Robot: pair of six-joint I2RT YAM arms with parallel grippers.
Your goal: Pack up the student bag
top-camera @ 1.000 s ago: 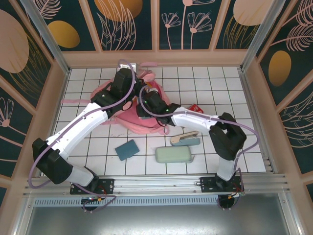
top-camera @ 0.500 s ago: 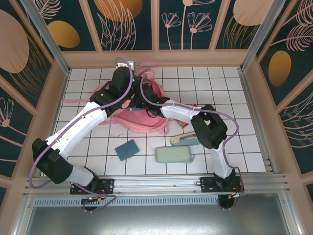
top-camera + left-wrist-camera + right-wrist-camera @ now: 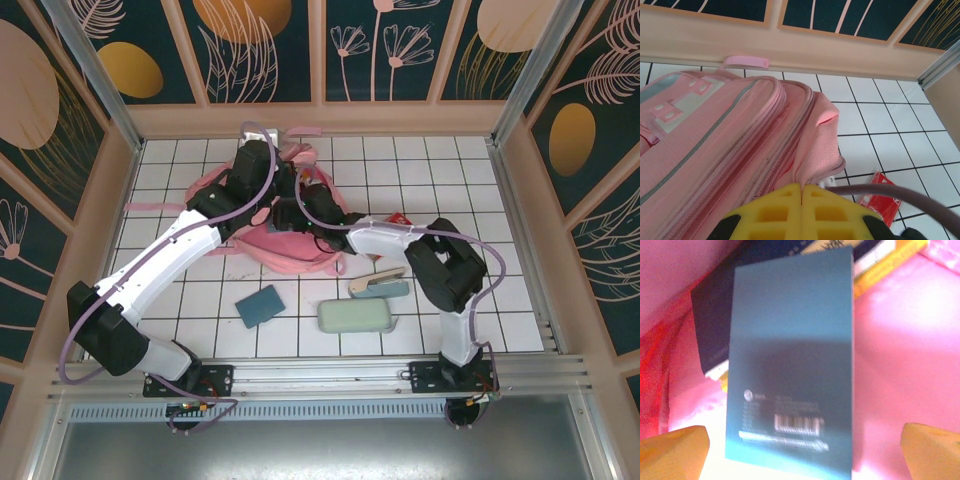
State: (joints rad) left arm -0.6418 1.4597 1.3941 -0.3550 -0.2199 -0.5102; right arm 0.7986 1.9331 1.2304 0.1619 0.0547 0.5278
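The student bag [image 3: 285, 250] lies pink and open at the back middle of the table. My left gripper [image 3: 801, 186] is shut on the fabric rim of the student bag [image 3: 715, 145] beside its zip, holding the mouth up; from above, this left gripper [image 3: 275, 192] sits over the bag's top. My right gripper [image 3: 305, 200] reaches into the opening. Inside, the right gripper [image 3: 802, 455] stands open, both fingers clear of a teal notebook [image 3: 790, 365] with a barcode. That notebook rests on a dark book [image 3: 710, 335] and a yellow-edged book [image 3: 880, 270] against the pink lining [image 3: 905, 340].
On the tiles in front of the bag lie a second teal notebook [image 3: 260, 305], a mint green case [image 3: 355, 317] and a beige-and-teal item [image 3: 378, 285]. A red packet [image 3: 400, 220] lies to the bag's right. Tall walls stand on three sides of the table.
My right gripper pushed deeper into the bag, opened fully and has drawn back slightly. The left gripper has kept its hold on the bag's rim.
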